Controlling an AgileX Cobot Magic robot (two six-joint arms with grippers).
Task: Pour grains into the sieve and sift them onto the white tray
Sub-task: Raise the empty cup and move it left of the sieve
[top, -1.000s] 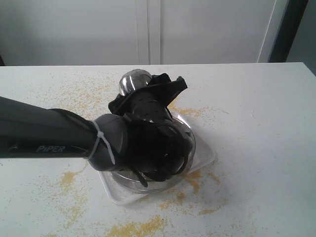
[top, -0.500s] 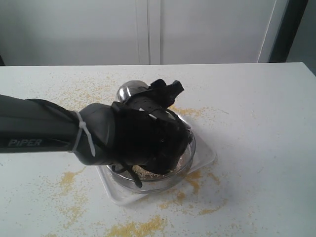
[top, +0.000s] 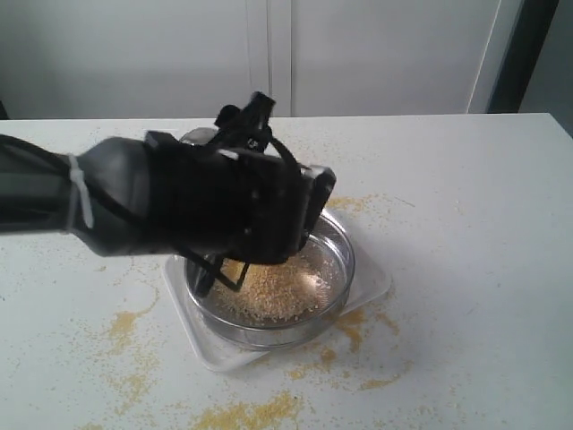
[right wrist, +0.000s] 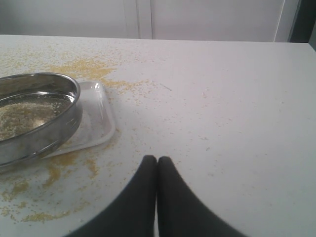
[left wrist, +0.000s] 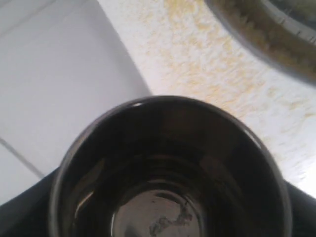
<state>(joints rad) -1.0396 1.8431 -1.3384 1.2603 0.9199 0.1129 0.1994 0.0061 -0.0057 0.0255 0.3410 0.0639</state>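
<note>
The steel sieve [top: 338,253] sits on the white tray [top: 372,285] in the middle of the table. A pile of yellow and pale grains [top: 269,291] lies on its mesh. My left gripper [top: 235,125] hovers over the sieve's back left edge, shut on a small steel cup [left wrist: 168,187]. The cup's inside looks empty in the left wrist view. In the exterior view the cup is almost wholly hidden by the gripper. My right gripper [right wrist: 157,160] is shut on nothing, low over bare table to the right of the tray [right wrist: 98,118] and sieve [right wrist: 59,113].
Loose yellow meal is scattered on the white table around the tray, thickest near the front edge [top: 246,414] and at the left [top: 125,322]. More lies behind the tray [top: 354,202]. A white cabinet wall stands behind the table.
The left arm has risen and drawn back to the left with the cup, uncovering the sieve. The grain pile in the sieve now shows.
</note>
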